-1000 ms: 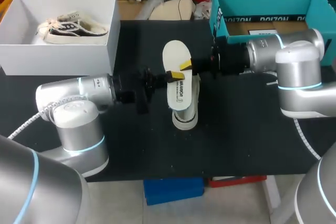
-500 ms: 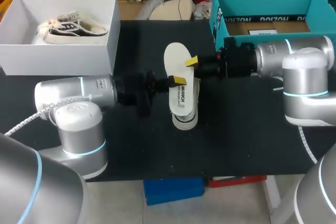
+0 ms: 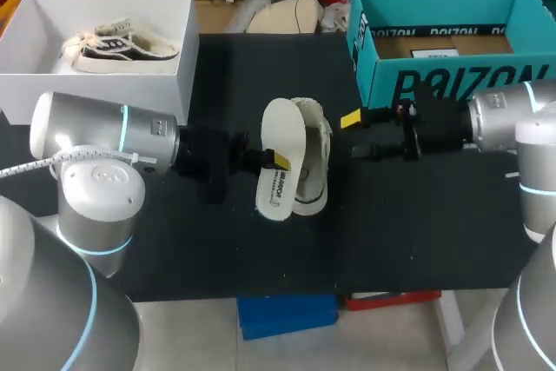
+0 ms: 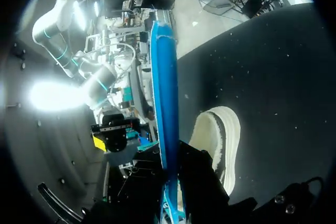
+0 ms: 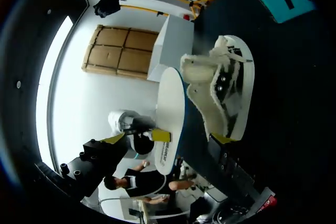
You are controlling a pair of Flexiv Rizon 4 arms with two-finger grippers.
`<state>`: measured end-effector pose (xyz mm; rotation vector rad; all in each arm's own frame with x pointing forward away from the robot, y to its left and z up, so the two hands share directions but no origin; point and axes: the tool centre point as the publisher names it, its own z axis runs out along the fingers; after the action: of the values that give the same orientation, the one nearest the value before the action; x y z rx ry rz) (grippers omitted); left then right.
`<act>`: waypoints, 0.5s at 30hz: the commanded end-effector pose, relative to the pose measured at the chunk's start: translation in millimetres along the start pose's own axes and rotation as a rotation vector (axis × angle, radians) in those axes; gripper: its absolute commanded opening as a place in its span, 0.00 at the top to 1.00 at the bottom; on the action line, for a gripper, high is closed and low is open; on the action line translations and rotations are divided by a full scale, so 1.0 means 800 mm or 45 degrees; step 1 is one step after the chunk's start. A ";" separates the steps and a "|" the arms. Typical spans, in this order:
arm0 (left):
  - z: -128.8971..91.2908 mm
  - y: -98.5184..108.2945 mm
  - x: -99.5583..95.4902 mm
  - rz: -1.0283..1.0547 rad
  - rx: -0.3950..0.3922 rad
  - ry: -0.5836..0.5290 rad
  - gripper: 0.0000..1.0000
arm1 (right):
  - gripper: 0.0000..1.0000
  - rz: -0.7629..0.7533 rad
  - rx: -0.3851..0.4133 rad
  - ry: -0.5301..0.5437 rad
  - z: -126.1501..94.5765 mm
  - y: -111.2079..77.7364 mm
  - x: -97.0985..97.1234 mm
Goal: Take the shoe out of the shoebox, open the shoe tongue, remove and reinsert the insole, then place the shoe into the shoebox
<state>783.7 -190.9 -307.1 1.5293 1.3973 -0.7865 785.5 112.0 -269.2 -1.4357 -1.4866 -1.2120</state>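
Observation:
The white insole (image 3: 280, 158) stands on edge just left of the cream shoe (image 3: 314, 162), which sits upright on the black table. My left gripper (image 3: 276, 161) is shut on the insole's middle. In the left wrist view the insole (image 4: 164, 103) shows edge-on with its blue underside, between the fingers of the left gripper (image 4: 168, 182), and the shoe (image 4: 218, 140) lies beside it. My right gripper (image 3: 354, 135) is open and holds nothing, a short way right of the shoe. From the right wrist, the insole (image 5: 169, 114) and the shoe (image 5: 226, 98) lie ahead of the right gripper (image 5: 168, 140).
The teal shoebox (image 3: 452, 84) stands open at the back right, close behind my right arm. A white box (image 3: 95, 93) at the back left holds another shoe (image 3: 122, 45). Black tabletop (image 3: 408, 223) stretches in front of the shoe.
My right gripper opened, let go of the insole and drew back to the right. The left gripper drew the insole leftward, beside the shoe.

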 end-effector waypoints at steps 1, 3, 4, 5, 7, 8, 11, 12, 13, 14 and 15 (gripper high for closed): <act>-0.017 0.001 -0.006 -0.003 0.057 0.209 1.00 | 0.00 0.003 -0.086 -0.083 -0.024 -0.027 0.011; -0.017 0.001 -0.006 -0.003 0.057 0.209 1.00 | 0.00 0.003 -0.086 -0.083 -0.024 -0.027 0.011; -0.017 0.001 -0.006 -0.003 0.057 0.209 1.00 | 0.00 0.003 -0.086 -0.083 -0.024 -0.027 0.011; -0.017 0.001 -0.006 -0.003 0.057 0.209 1.00 | 0.00 0.003 -0.086 -0.083 -0.024 -0.027 0.011; -0.017 0.001 -0.006 -0.003 0.057 0.209 1.00 | 0.00 0.003 -0.086 -0.083 -0.024 -0.027 0.011; -0.017 0.001 -0.006 -0.003 0.057 0.209 1.00 | 0.00 0.003 -0.086 -0.083 -0.024 -0.027 0.011; -0.017 0.001 -0.006 -0.003 0.057 0.209 1.00 | 0.00 0.003 -0.086 -0.083 -0.024 -0.027 0.011; -0.017 0.001 -0.006 -0.003 0.057 0.209 1.00 | 0.00 0.003 -0.086 -0.083 -0.024 -0.027 0.011; -0.017 0.001 -0.006 -0.003 0.057 0.209 1.00 | 0.00 0.003 -0.086 -0.083 -0.024 -0.027 0.011; -0.017 0.001 -0.006 -0.003 0.057 0.209 1.00 | 0.00 0.003 -0.086 -0.083 -0.024 -0.027 0.011; -0.017 0.001 -0.006 -0.003 0.057 0.209 1.00 | 0.00 0.010 -0.079 -0.119 -0.025 -0.027 0.009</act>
<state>782.2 -179.2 -299.6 1.6361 1.4818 -0.7376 761.9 95.2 -257.8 -1.5320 -1.5014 -1.2331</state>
